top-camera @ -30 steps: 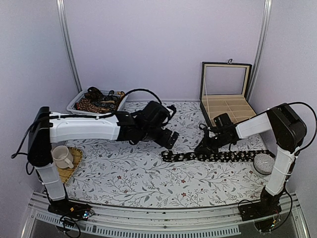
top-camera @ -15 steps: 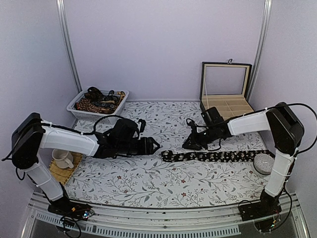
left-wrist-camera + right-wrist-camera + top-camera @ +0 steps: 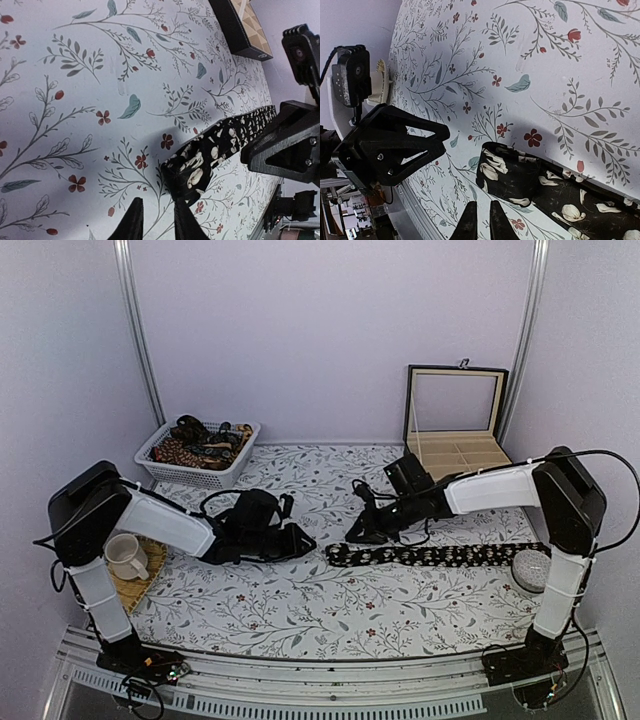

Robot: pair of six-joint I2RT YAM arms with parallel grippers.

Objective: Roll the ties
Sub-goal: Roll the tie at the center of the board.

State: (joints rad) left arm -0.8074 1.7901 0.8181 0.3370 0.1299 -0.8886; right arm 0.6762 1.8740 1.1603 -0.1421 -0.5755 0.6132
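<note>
Tie position: one black tie with pale flower specks lies flat on the counter, its long axis running left to right across the near-right part. Its right end stops near a small grey round object. Its left end looks turned over on itself, a short fold that has the makings of a first turn. More ties sit bunched in the white basket at the far left, well apart from this one.

Left pincer: low over the counter, just off the tie's left end and roughly in line with its long axis. The wrist view shows the jaws a little apart with bare cloth between them; it holds nothing.

Right pincer: just beside the same end, on the far side of the tie, so it comes across the axis rather than along it. Its jaws are nearly shut and empty.

Judgement: both arms are near the folded end, neither clearly nearer. The relation that counts is that the whole length of the tie runs away rightward from the left pincer, so rolling must travel that way, and that pincer is the one lined up with it.
</note>
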